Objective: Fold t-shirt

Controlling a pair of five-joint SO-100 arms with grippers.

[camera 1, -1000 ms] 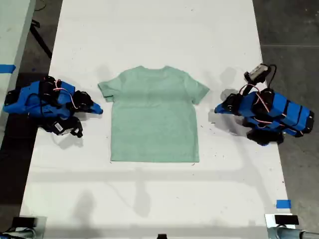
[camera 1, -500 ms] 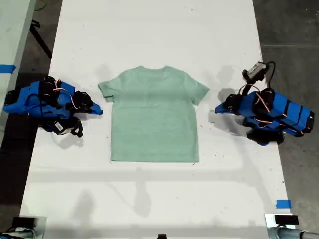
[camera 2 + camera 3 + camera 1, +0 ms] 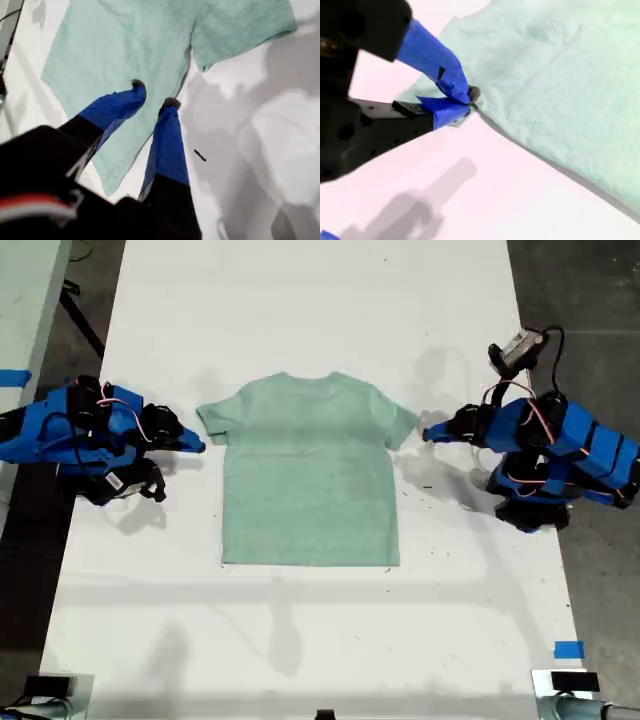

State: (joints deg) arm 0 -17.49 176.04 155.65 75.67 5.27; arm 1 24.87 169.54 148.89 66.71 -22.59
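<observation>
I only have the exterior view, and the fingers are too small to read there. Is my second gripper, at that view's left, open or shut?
Observer: The second gripper is shut, with its tips together right at the corner of the t-shirt sleeve. No cloth is pinched.
Operator: And my first gripper?
Observer: Open, with a clear gap between the fingers. They are over the shirt's side edge, between the other sleeve and the hem.
</observation>
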